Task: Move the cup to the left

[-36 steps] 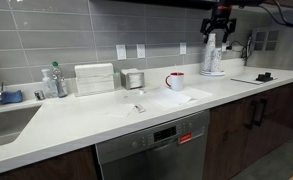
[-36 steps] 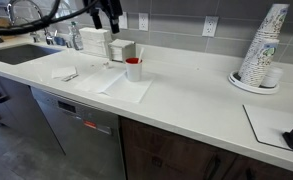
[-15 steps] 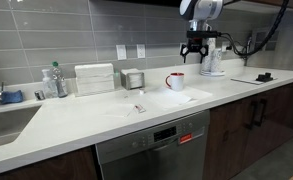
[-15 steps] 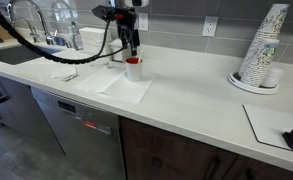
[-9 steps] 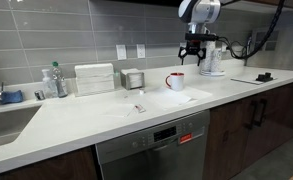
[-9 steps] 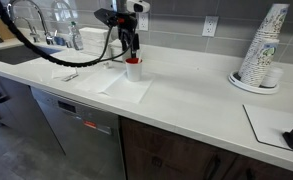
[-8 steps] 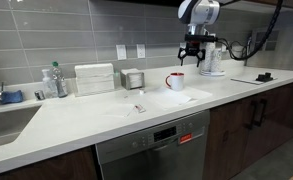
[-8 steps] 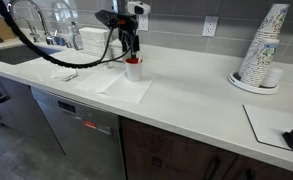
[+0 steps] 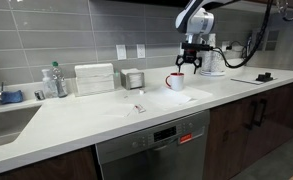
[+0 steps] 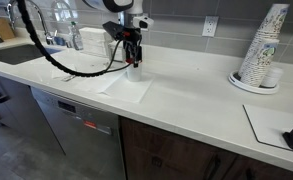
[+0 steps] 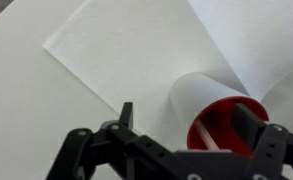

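So the small white mug with the red inside [image 9: 175,81] sits on a white paper sheet [image 9: 189,97] on the pale countertop [image 9: 86,115], near the grey tiled back wall. The black two-finger gripper [image 10: 134,58] hangs right over the mug [image 10: 134,72] in both exterior views. In the wrist view its jaws are spread wide, with one finger over the mug's red opening. Can't tell if it's touching.

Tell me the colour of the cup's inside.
Red inside the cup, white outside; the wrist view shows it best.
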`<move>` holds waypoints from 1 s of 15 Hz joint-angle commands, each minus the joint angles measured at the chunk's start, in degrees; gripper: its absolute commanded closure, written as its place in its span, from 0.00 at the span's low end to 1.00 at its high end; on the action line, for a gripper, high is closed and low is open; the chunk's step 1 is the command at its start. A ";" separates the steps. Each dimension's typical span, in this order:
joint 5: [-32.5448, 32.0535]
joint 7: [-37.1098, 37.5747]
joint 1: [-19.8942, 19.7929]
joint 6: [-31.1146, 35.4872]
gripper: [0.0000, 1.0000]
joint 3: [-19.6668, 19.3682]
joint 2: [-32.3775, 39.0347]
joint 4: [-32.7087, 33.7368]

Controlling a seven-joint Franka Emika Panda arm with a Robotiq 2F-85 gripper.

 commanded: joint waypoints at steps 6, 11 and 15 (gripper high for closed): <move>2.82 2.99 -0.45 0.41 0.29 0.31 6.43 7.01; 2.35 3.03 -0.49 0.23 0.69 0.36 8.66 8.68; 2.18 3.04 -0.47 -0.19 1.00 0.31 9.36 9.28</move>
